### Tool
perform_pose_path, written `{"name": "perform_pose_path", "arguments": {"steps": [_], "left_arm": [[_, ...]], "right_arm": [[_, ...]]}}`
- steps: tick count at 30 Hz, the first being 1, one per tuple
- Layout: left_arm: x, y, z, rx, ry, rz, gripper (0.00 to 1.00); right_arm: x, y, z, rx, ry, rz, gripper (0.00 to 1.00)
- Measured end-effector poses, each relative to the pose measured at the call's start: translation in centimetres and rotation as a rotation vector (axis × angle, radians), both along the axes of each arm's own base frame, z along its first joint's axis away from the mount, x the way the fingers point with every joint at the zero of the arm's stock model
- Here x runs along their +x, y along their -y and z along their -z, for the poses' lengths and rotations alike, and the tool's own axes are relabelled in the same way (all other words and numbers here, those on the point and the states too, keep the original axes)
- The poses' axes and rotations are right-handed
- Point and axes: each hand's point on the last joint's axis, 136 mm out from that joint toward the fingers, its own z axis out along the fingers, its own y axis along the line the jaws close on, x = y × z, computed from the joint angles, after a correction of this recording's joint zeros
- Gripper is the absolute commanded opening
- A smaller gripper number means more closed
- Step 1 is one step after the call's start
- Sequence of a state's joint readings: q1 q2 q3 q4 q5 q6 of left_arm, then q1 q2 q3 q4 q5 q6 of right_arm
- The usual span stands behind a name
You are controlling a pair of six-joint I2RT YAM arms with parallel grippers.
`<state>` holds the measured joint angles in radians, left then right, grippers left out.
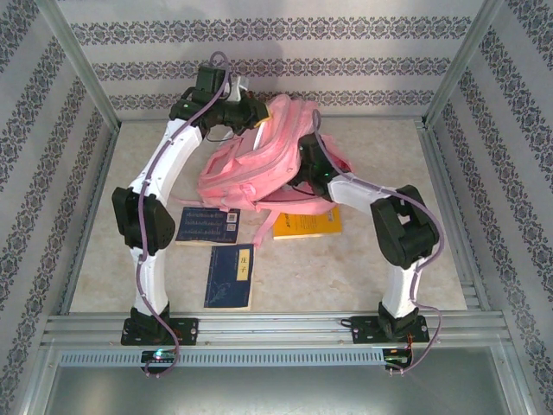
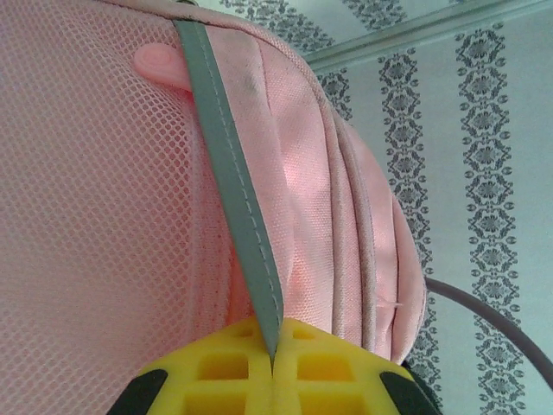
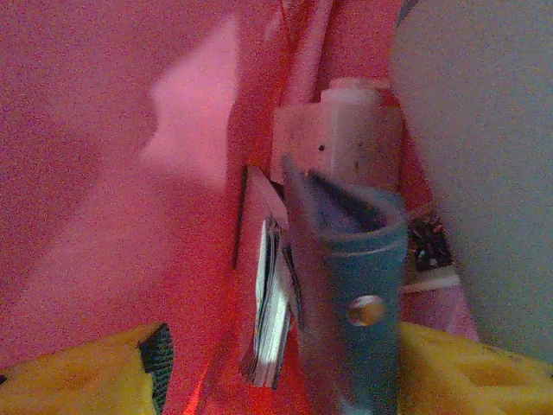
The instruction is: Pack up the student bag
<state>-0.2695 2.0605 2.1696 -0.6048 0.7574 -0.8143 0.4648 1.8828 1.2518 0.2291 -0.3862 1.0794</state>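
Top external: books [image 1: 230, 277] beside student bag [image 1: 251, 160]

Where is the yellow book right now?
In the top view, the yellow book lies flat on the table, right of the middle, by the student bag's near edge, beside the right arm.

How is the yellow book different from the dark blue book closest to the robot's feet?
The yellow book is partly covered by the pink fabric backpack; the dark blue book lies clear of it. The yellow book lies sideways; the dark blue book's long side points toward the arms. Both are closed, flat on the table, not yet packed.
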Motion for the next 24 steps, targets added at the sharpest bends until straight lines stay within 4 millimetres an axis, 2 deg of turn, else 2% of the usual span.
{"name": "perform_pose_path", "arguments": {"steps": [5, 7, 10, 16, 22, 24], "left_arm": [[1.4, -1.8, -0.1, -0.006, 0.01, -0.036, 0.0], [1.5, -2.2, 0.0, -0.01, 0.008, -0.037, 0.0], [1.5, -2.0, -0.1, -0.018, 0.005, -0.025, 0.0], [2.1, -1.7, 1.2, -0.017, -0.013, -0.016, 0.01], [2.7, -1.2, 2.6, 0.0, -0.025, -0.021, 0.02], [2.7, -0.7, 3.0, 0.009, -0.026, -0.017, 0.06]], "right_arm": [[-1.1, 1.7, -3.8, -0.037, 0.08, -0.014, 0.68], [-1.6, 1.9, -4.7, -0.045, 0.1, -0.021, 0.67], [-2.3, 2.8, -4.1, -0.07, 0.092, -0.015, 0.67], [-4.2, 6.9, -1.5, -0.125, 0.024, 0.057, 0.63], [-6.2, 12.0, -2.3, -0.155, 0.013, 0.192, 0.56], [-7.2, 13.4, -2.5, -0.175, 0.011, 0.232, 0.54]]}}
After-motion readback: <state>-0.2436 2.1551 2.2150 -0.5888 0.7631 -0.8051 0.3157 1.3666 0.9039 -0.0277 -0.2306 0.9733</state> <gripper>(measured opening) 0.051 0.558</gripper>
